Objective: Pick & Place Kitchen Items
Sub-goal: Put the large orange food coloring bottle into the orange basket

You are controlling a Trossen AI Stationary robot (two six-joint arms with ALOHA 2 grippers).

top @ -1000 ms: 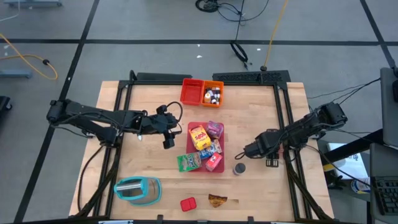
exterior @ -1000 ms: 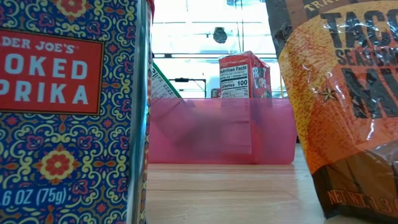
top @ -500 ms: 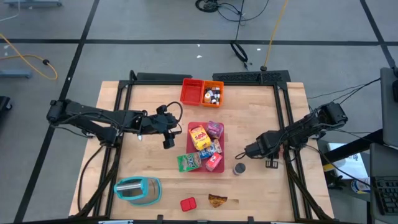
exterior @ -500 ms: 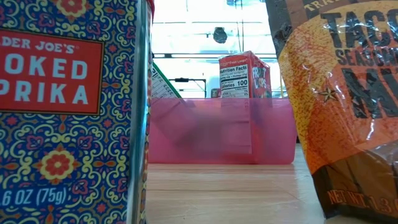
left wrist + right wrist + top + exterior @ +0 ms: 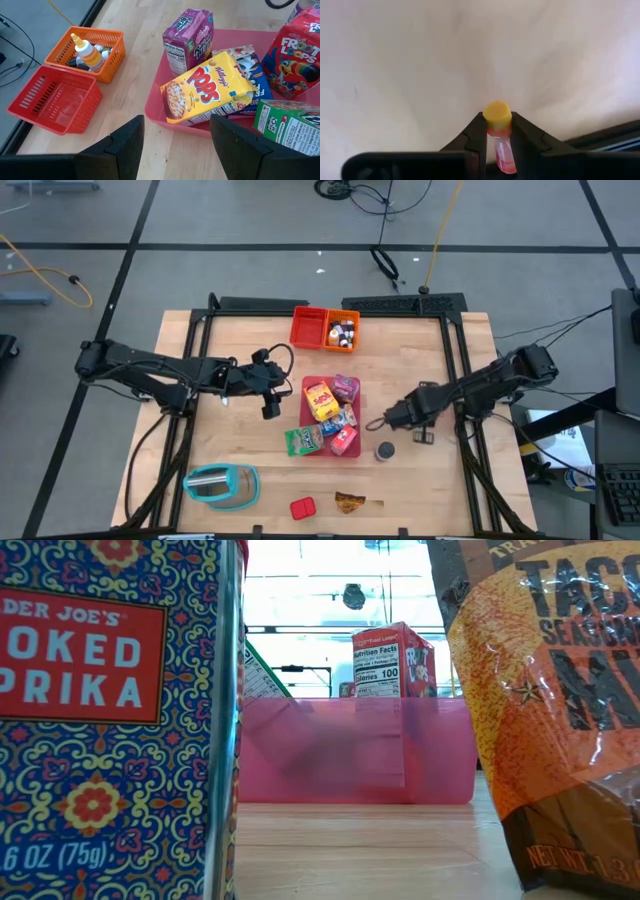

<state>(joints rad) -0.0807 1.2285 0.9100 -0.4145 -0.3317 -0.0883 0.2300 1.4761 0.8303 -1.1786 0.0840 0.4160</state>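
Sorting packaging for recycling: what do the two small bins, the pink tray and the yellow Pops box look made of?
The orange bin and red bin look like moulded plastic, with slotted lattice walls. The pink tray seems translucent plastic: boxes show through its wall. The Pops box looks like glossy printed cardboard, with folded edges.

1. A lab or test workshop: the wooden table (image 5: 240,350) stands in a black metal frame (image 5: 400,303) on a grey floor marked with dark lines.
2. Loose cables (image 5: 365,195) lie on the floor at twelve o'clock, a yellow cord (image 5: 45,275) at ten.
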